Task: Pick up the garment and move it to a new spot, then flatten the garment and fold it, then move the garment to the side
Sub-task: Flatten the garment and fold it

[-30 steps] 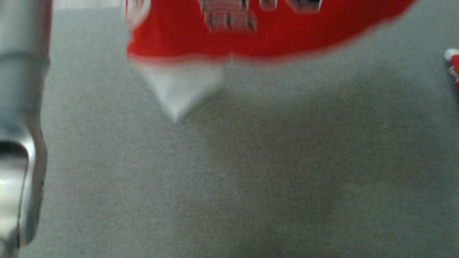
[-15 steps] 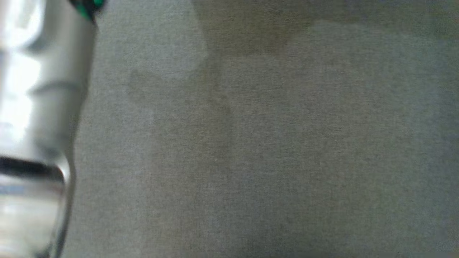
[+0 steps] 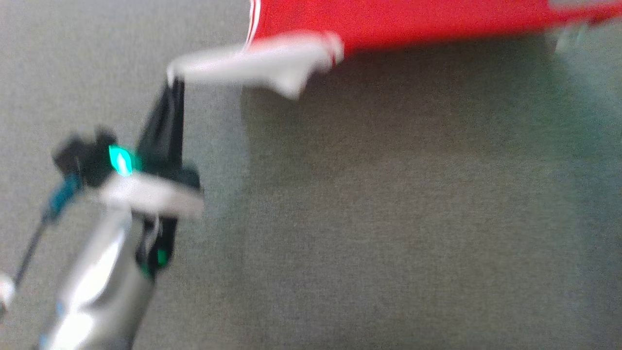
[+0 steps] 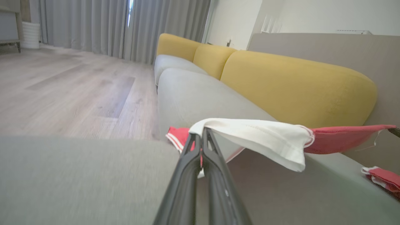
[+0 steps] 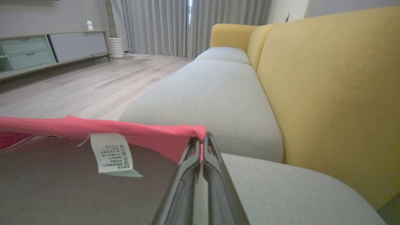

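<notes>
The garment (image 3: 413, 19) is red with a white sleeve (image 3: 262, 61) and hangs stretched above the grey sofa seat (image 3: 340, 218). My left gripper (image 3: 171, 85) is shut on the white sleeve's edge, its dark fingers pointing up the head view. In the left wrist view the same gripper (image 4: 201, 134) pinches the white sleeve (image 4: 265, 137), and red cloth (image 4: 343, 137) runs off to the right. My right gripper (image 5: 201, 139) is shut on a red corner of the garment (image 5: 125, 131); a white care label (image 5: 112, 153) dangles below the hem.
Yellow back cushions (image 4: 297, 87) line the sofa behind the grey seats (image 5: 212, 93). A separate red and white piece of cloth (image 4: 382, 178) lies on the seat at the right. Wooden floor (image 4: 62, 93), grey curtains (image 5: 162, 25) and a low cabinet (image 5: 47, 50) lie beyond.
The head camera has swung a lot between frames. The left gripper, earlier only a pale forearm at the left edge, now shows holding the white sleeve, with the garment along the top.
</notes>
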### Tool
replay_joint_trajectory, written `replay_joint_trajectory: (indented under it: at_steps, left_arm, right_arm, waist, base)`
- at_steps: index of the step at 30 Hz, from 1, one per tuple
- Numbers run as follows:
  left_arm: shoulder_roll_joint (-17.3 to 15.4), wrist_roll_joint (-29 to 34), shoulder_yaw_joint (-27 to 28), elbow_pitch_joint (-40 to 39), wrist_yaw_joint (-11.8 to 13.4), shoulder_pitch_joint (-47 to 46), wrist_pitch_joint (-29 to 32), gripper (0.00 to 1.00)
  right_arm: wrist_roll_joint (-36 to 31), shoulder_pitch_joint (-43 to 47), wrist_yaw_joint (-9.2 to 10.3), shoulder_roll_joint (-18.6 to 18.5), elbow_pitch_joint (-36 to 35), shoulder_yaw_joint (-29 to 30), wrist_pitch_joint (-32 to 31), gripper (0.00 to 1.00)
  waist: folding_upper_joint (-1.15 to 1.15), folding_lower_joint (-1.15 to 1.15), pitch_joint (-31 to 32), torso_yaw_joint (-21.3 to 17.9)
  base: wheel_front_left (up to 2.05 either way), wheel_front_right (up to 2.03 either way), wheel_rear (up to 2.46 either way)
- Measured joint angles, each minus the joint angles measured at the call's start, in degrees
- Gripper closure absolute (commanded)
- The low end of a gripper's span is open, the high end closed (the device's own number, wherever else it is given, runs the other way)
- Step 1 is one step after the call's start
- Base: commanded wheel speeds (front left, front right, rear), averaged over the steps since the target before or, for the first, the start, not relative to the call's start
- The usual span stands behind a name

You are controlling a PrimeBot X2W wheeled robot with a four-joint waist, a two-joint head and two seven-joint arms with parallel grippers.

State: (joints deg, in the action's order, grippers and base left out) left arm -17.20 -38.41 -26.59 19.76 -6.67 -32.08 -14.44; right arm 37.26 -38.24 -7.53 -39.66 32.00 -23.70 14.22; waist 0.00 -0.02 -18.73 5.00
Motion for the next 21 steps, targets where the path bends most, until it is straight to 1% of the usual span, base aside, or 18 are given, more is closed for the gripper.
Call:
replay_joint_trajectory:
  at_steps: [3,7,8,11,15,18,21]
  left_arm:
    - [-1.5,-1.3,-0.7,-4.5,1.9,9.9,0.3,1.00]
    - [-3.5,-1.7,-1.6,-10.6,5.0,20.9,1.3,1.00]
    - [-3.5,-1.7,-1.6,-10.6,5.0,20.9,1.3,1.00]
    - [-4.9,-2.3,-2.0,-14.7,7.3,28.0,1.9,1.00]
    - [-5.6,-4.1,-2.5,-19.7,9.8,36.0,3.1,1.00]
    - [-6.0,-5.1,-2.9,-22.4,10.5,39.8,3.9,1.00]
    - [-6.2,-5.5,-2.9,-23.6,11.3,40.5,4.4,1.00]
  right_arm:
    - [0.1,8.8,0.00,0.3,-2.2,1.9,0.0,1.00]
    - [-0.2,19.6,0.00,1.8,-4.5,4.6,0.0,1.00]
    - [-0.2,19.6,0.00,1.8,-4.5,4.6,0.0,1.00]
    - [-0.9,26.6,0.00,2.9,-6.5,7.2,0.0,1.00]
    - [-1.6,34.4,0.00,3.5,-9.9,10.0,-0.1,1.00]
    - [-2.1,39.1,0.00,4.4,-12.8,12.1,-1.6,1.00]
    - [-2.1,42.0,0.00,5.4,-15.1,13.8,-3.5,1.00]
  waist:
    - [0.00,0.00,3.0,-0.6]
    - [0.00,0.00,7.2,-1.3]
    - [0.00,0.00,7.2,-1.3]
    - [0.00,0.00,10.2,-1.8]
    - [0.00,0.00,13.1,-2.1]
    - [0.00,0.00,14.0,-2.2]
    - [0.00,0.01,13.6,-2.0]
  base:
    - [0.00,0.00,0.00]
    - [0.00,0.00,0.00]
    - [0.00,0.00,0.00]
    - [0.00,0.00,0.00]
    - [0.00,0.00,0.00]
    - [0.00,0.00,0.00]
    - [0.00,0.00,0.00]
